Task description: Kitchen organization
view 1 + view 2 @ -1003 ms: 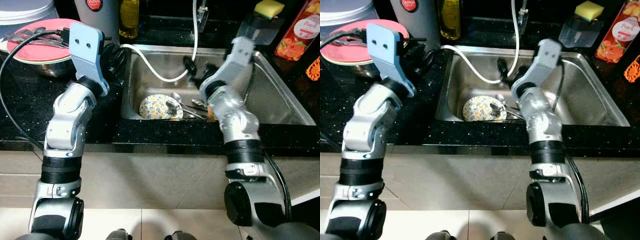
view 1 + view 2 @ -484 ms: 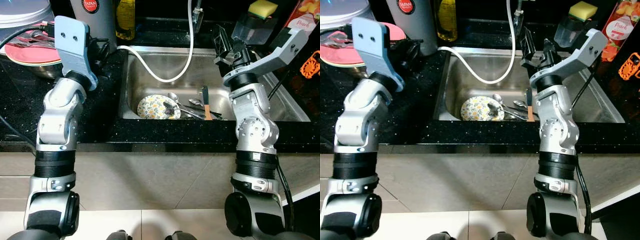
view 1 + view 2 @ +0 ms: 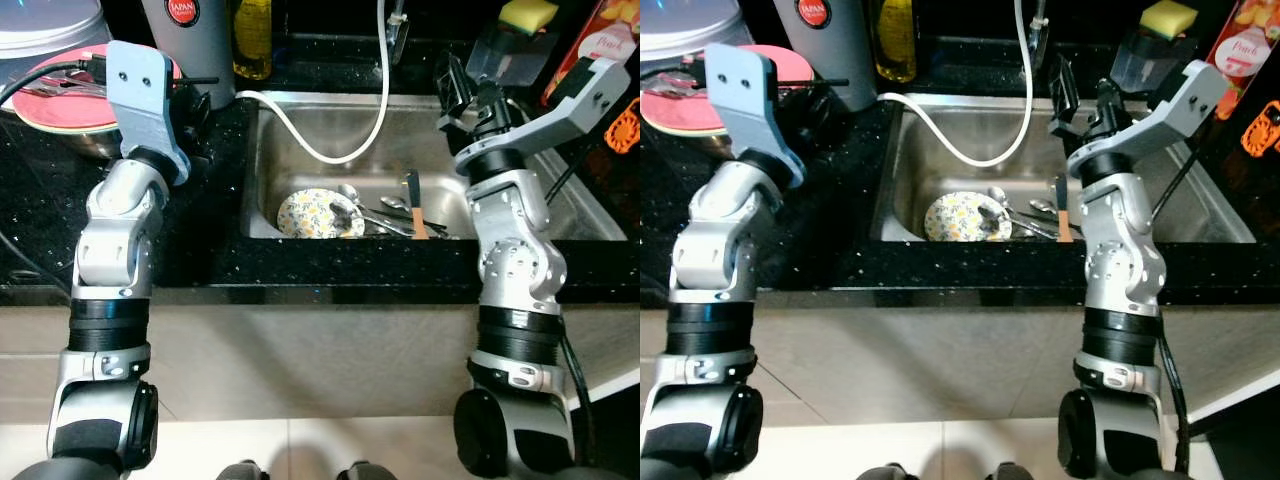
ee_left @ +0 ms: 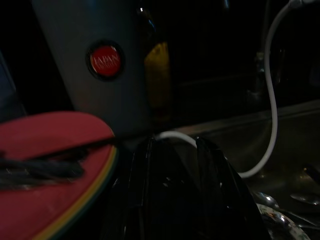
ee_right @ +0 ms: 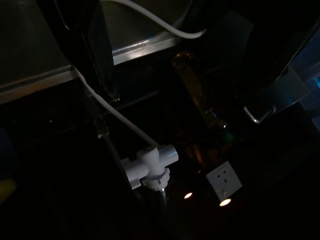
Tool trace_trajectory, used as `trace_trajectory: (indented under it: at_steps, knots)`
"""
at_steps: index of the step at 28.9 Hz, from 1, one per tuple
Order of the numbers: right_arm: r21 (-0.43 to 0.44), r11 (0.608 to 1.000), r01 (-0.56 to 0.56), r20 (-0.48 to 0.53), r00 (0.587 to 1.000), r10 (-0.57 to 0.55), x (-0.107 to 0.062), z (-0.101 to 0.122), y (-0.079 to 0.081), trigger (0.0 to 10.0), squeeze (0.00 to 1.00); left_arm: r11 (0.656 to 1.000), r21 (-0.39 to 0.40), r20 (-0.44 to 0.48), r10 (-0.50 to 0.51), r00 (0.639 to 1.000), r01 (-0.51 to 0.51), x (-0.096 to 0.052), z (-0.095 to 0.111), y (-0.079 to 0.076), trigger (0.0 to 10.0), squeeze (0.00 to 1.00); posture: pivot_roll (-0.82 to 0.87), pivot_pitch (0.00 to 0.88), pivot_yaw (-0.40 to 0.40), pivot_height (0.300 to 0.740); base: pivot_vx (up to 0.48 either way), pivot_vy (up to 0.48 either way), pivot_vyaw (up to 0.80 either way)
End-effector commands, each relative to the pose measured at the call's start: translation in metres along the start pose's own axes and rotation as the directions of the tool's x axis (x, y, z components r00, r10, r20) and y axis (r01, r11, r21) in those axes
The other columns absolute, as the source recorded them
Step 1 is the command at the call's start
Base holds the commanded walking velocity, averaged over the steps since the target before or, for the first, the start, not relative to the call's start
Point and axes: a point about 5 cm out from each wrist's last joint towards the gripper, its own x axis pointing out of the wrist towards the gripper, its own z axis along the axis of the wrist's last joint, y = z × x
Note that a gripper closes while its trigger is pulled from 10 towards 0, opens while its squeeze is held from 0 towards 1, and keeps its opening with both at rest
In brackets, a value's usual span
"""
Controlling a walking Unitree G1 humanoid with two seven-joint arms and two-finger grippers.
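A steel sink point(image 3: 560, 215) holds a floral plate point(image 3: 308, 213), several spoons point(image 3: 372, 214) and a wooden-handled utensil point(image 3: 415, 208). A white hose point(image 3: 318, 150) curves from the tap into the basin. My right gripper point(image 3: 468, 92) is raised above the sink's back right rim, open, with nothing in it. Its wrist view looks between spread fingers point(image 5: 100, 55) at a white hose fitting point(image 5: 150, 167). My left gripper point(image 3: 192, 105) hovers over the counter left of the sink, beside a pink plate point(image 3: 60, 98) and a grey flask point(image 4: 95, 65).
The pink plate carries cutlery and sits on a steel bowl. A yellow bottle point(image 3: 252, 38) stands behind the sink. A clear holder with a yellow sponge point(image 3: 515, 45) and an orange carton point(image 3: 598, 55) are at the back right. The counter point(image 3: 40, 225) is black.
My right gripper has risen out of the sink, away from the cutlery, and now sits above the rim with its wrist turned. The left arm has moved a short way to the left.
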Motion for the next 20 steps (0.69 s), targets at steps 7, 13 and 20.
trace_trajectory:
  at_steps: [7,13,20]
  knots:
    - [-0.006,1.0,-0.007,-0.02,1.0,0.007,-0.001,-0.005,0.003,10.0,0.0,0.999,0.014,-0.044,0.039,0.998,-0.038,0.004,-0.006,0.006,10.0,0.0,0.08,0.037,-0.027,0.74,0.0,0.0,0.0]
    - [-0.012,1.0,-0.016,-0.02,1.0,0.016,-0.002,-0.003,0.004,10.0,0.0,0.988,0.146,-0.102,0.067,0.993,-0.051,0.006,-0.01,0.01,10.0,0.0,0.08,0.035,-0.024,0.74,0.0,0.0,0.0]
    - [-0.02,1.0,-0.014,-0.02,1.0,0.013,-0.006,-0.002,0.004,10.0,0.0,0.788,0.607,-0.098,-0.047,0.994,0.097,-0.007,0.01,0.023,10.0,0.0,0.07,0.031,-0.019,0.74,0.0,0.0,0.0]
